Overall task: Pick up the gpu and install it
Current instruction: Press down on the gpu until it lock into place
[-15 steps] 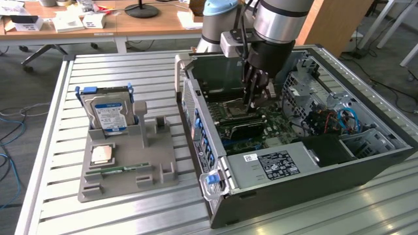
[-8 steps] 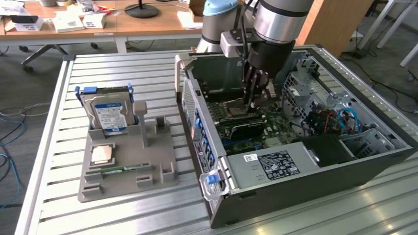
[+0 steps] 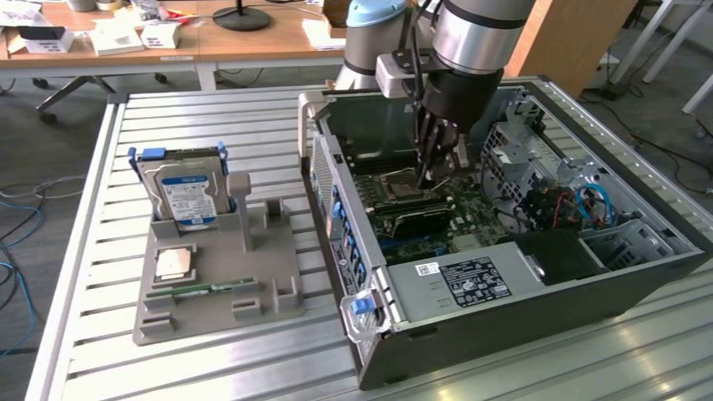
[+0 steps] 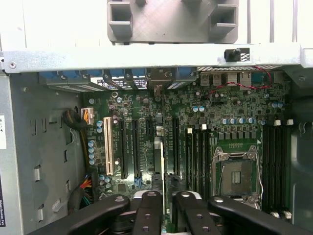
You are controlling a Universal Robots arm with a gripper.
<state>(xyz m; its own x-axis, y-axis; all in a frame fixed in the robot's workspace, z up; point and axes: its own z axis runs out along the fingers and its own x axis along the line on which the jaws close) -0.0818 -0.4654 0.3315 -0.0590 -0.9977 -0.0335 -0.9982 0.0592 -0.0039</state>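
Note:
My gripper is lowered into the open computer case, just above the motherboard. In the wrist view the gpu shows edge-on as a thin dark card. It stands upright among the long expansion slots, one end toward the case's rear wall. The gripper sits directly over the near end of that card. I cannot tell whether it touches the card. In the exterior view the gpu is visible below the gripper.
The open CPU socket lies beside the slots, with cables and a power supply further along the case. On the exterior view's left, a grey holder carries a hard drive, a chip and a memory stick.

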